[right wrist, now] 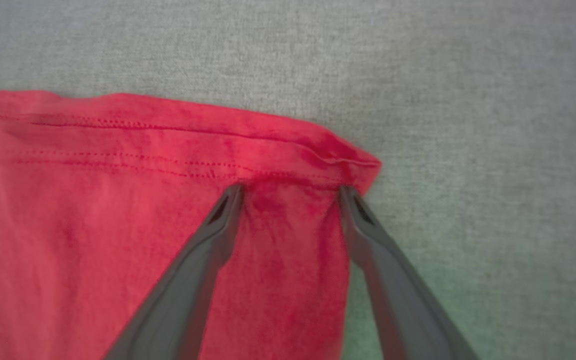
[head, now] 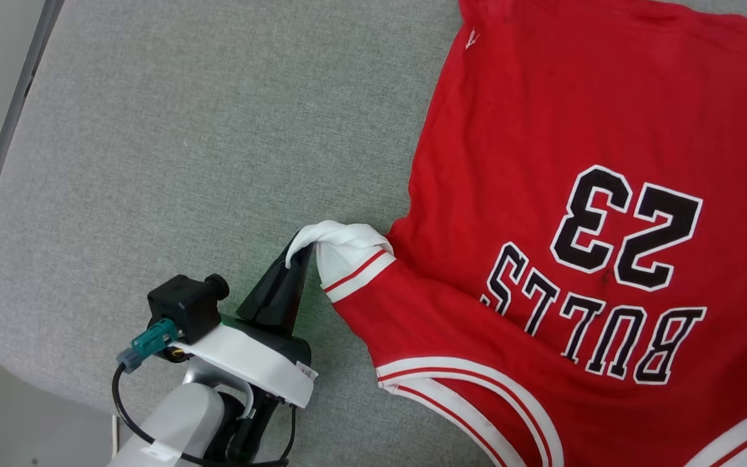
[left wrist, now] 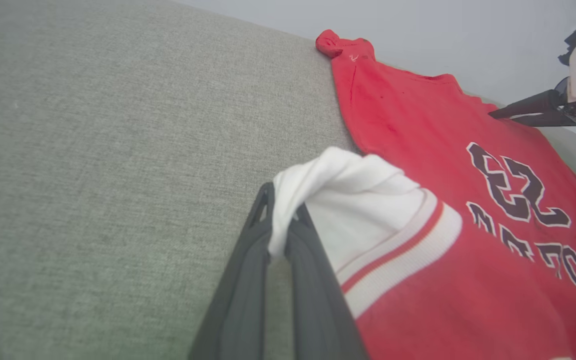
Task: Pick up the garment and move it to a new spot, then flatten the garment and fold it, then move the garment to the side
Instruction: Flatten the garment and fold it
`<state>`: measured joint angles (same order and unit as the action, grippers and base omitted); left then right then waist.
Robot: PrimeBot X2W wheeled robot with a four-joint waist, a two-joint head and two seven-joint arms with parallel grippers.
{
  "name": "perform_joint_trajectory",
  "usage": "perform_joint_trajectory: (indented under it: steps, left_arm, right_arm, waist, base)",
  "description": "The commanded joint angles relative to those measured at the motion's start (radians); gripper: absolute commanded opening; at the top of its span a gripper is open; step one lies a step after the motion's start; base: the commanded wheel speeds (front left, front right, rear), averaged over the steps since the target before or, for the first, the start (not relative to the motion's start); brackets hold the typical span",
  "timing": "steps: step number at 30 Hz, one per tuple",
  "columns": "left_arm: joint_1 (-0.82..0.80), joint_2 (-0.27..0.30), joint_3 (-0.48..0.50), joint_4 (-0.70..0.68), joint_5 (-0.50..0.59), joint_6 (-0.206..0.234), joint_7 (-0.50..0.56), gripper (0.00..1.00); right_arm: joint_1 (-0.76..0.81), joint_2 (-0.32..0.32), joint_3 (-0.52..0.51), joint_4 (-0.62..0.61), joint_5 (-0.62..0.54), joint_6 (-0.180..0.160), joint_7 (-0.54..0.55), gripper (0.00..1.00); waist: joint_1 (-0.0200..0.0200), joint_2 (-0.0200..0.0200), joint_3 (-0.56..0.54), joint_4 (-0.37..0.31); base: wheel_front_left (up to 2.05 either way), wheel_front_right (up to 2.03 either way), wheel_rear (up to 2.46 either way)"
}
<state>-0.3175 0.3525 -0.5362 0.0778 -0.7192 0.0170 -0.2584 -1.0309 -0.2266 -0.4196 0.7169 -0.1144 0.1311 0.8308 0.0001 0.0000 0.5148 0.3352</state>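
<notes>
The jersey (head: 529, 130) lies spread, print up, across the right of the grey bench (head: 185, 130). At centre frame, the left tool (head: 301, 250) is clenched on its white sleeve. The right tool (right wrist: 290, 190) is released, its fingers spread over a red hem corner.

garment (head: 542, 130): thin red cloth, matt, fine stitched hem; trim white ribbed knit. table (head: 185, 130): grey woven cloth, coarse heathered weave, matt. left tool (left wrist: 282, 215) and right tool (right wrist: 293, 190): dark matt fingers (left wrist: 245, 280) (plastic or rubber, can't tell). wrist shell (head: 250, 357): smooth white plastic.
</notes>
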Motion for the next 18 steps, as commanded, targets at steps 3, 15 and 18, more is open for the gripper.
perform_joint_trajectory:
  steps: [3, 15, 18]
  left_arm:
    - [-0.009, -0.011, 0.012, 0.011, 0.005, -0.007, -0.006, 0.0]
    - [0.06, 0.002, 0.048, 0.062, -0.007, 0.004, -0.007, 0.0]
    - [0.095, 0.014, 0.063, 0.071, -0.022, 0.022, -0.005, 0.0]
  right_arm:
    - [0.093, 0.043, -0.04, 0.101, -0.043, -0.001, 0.136, 0.31]
    - [0.088, -0.047, 0.012, -0.05, -0.009, -0.001, 0.115, 0.0]
    - [0.139, -0.073, 0.057, -0.115, 0.043, -0.001, 0.121, 0.0]
  waist:
    - [-0.0001, 0.0, 0.008, 0.006]
    - [-0.0001, 0.0, -0.134, -0.052]
    - [-0.0001, 0.0, -0.192, -0.081]
  base:
    - [0.0, 0.0, 0.0]
    - [0.0, 0.0, 0.0]
    - [0.0, 0.0, 0.0]
